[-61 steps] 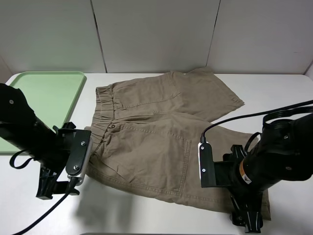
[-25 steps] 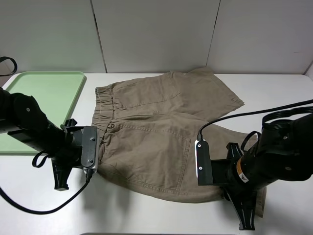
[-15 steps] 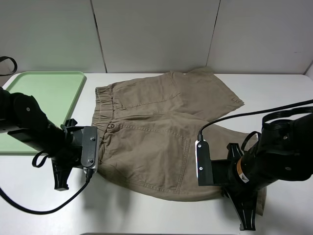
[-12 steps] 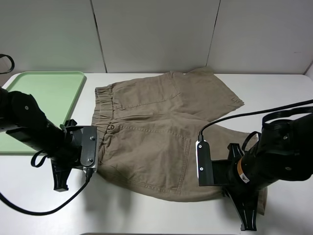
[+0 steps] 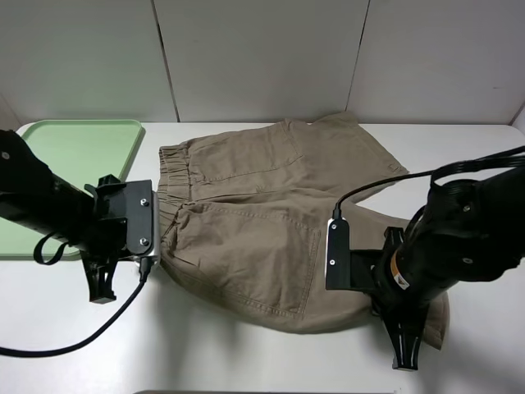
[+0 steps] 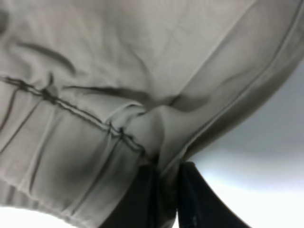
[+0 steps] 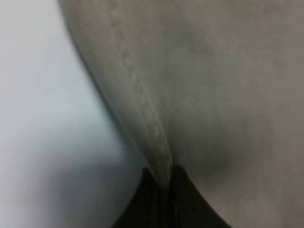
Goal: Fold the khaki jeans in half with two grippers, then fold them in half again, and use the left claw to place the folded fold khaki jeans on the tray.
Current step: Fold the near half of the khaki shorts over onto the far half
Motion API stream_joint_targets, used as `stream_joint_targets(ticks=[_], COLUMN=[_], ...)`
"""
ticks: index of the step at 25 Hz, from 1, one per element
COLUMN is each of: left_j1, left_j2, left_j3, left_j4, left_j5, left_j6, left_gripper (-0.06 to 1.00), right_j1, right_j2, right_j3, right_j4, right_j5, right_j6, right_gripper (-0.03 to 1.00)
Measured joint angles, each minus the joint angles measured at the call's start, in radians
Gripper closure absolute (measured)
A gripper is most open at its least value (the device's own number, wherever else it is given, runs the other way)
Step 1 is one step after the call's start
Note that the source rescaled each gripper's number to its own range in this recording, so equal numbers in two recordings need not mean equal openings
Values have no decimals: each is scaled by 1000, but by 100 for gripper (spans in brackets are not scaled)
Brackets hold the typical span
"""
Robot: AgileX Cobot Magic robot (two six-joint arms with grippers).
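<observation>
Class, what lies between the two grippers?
In the exterior high view, the khaki jeans: their near edge runs from the left gripper, shut on the waistband, to the right gripper, shut on a hem.

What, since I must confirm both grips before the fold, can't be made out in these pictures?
- Exterior high: where the jaws of the left gripper and right gripper meet the khaki shorts is hidden by their own arms.
- Exterior high: the tray is partly covered by the left arm and cut by the frame edge.
- Right wrist: blurred; only a stitched hem shows.
</observation>
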Motion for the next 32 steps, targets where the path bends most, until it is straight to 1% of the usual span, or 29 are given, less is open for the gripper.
stream_joint_targets(ticks=[3, 8, 12, 15, 19, 20, 22, 25, 26, 29, 31, 32], left_j1=[0, 0, -2, -30, -56, -60, -62, -62, -62, -62, -62, -62], left_j2=[-55, -128, -183, -235, -273, -282, -286, -286, -286, -286, -286, -286], left_j3=[0, 0, 0, 0, 0, 0, 0, 1, 1, 1, 1, 1], left_j4=[-6, -6, -27, -55, -62, -62, -62, -62, -62, -64, -65, -65], left_j5=[0, 7, 9, -2, -6, -8, -50, -150, -203, -341, -409, -437], left_j6=[0, -1, -5, -8, -9, -14, -68, -160, -185, -222, -229, -229], left_gripper=[91, 91, 92, 92, 92, 92, 92, 92, 92, 92, 92, 92], right_j1=[0, 0, 0, 0, 0, 0, 0, 0, 0, -3, -29, -53], right_j2=[-4, -100, -236, -342, -432, -440, -444, -444, -444, -443, -430, -418], right_j3=[-38, -42, -42, -41, -41, -41, -41, -41, -41, -41, -56, -70], right_j4=[-8, -51, -69, -89, -144, -169, -225, -343, -389, -585, -726, -781], right_j5=[52, 77, 86, 87, 85, 84, 79, 33, 8, -71, -110, -116], right_j6=[40, 107, 115, 117, 117, 117, 122, 161, 191, 324, 442, 514], right_gripper=[97, 97, 97, 97, 97, 97, 97, 97, 97, 97, 97, 97])
